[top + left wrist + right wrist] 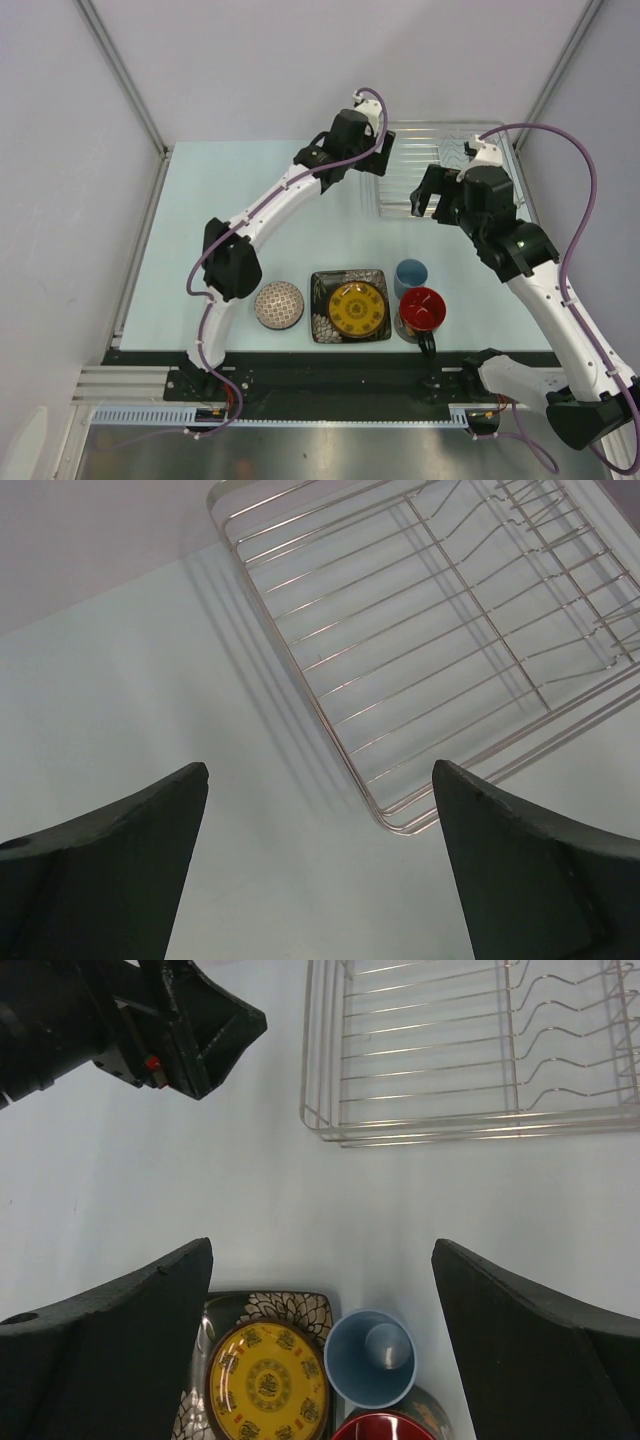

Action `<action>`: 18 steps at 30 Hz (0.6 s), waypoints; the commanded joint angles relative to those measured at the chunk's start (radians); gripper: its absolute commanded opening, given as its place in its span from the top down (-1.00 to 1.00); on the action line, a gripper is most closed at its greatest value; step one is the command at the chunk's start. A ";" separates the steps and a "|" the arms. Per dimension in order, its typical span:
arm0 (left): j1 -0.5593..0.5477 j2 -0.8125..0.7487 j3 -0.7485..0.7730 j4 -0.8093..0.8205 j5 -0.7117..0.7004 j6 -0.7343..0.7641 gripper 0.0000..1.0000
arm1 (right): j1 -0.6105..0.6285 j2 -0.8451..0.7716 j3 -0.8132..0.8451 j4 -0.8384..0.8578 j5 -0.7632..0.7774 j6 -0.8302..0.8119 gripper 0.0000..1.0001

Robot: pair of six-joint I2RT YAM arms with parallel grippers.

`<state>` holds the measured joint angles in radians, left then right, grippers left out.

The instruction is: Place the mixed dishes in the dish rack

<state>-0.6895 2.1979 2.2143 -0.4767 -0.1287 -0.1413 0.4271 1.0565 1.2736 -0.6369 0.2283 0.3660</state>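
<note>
The speckled bowl (278,305), the square black plate with yellow centre (350,306), the light blue cup (410,275) and the dark mug with red inside (422,310) stand in a row near the table's front edge. The wire dish rack (400,190) lies at the back right with nothing in it. My left gripper (385,153) is open and empty, hovering by the rack's left side; the rack's corner (399,828) shows between its fingers. My right gripper (432,205) is open and empty over the rack's near edge, with the cup (370,1358), plate (262,1375) and mug (385,1428) below it.
The left gripper's black head (150,1020) shows at the top left of the right wrist view, next to the rack (450,1130). Grey enclosure walls and metal posts bound the pale table (230,200).
</note>
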 commanded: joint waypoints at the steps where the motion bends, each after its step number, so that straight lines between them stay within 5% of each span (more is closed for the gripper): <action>1: 0.002 0.040 0.041 0.099 -0.023 0.011 -1.00 | 0.019 -0.004 -0.005 0.057 -0.001 0.005 -0.95; 18: 0.057 0.230 0.061 0.201 0.106 -0.129 -0.99 | 0.035 -0.004 -0.048 0.098 0.013 0.004 -0.93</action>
<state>-0.6662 2.4271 2.2360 -0.3233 -0.0631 -0.2173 0.4564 1.0531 1.2282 -0.5919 0.2283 0.3653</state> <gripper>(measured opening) 0.996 0.970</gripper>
